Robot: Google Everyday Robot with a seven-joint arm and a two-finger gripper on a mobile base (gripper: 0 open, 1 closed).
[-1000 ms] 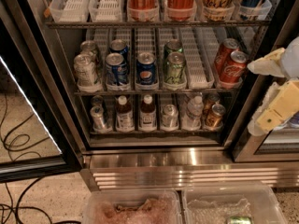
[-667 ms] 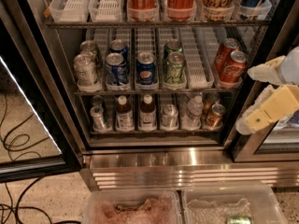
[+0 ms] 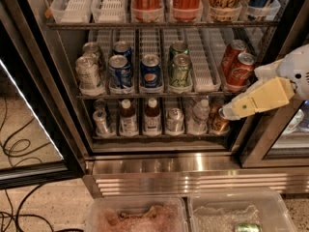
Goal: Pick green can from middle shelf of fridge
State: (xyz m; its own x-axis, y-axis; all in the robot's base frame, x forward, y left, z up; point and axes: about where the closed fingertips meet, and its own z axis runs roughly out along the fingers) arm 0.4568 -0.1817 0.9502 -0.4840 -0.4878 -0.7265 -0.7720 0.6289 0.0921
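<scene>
The fridge (image 3: 159,170) stands with its glass door (image 3: 29,144) swung open at the left. The middle shelf (image 3: 145,95) carries parallel white slotted lane trays. Below the steel base grille, two clear plastic bins (image 3: 140,198) sit side by side.

The claw (image 3: 231,111) enters from the right edge. Its cream-coloured tip lies in front of the right end of the lower shelf, beside the fridge's right frame post. Compared with 0.7 s ago, the tip is further left and higher, and the claw is angled flatter. Whether the claw is wide or narrow cannot be told.

The green can (image 3: 180,72) stands upright at the front of its lane on the middle shelf, with a second green can (image 3: 178,49) directly behind it. Blue Pepsi cans (image 3: 150,71) occupy the lane to its left. A bare tray lane (image 3: 203,66) lies to its right, then red cola cans (image 3: 239,70). The claw is well apart from the green can. No can has shifted.
</scene>
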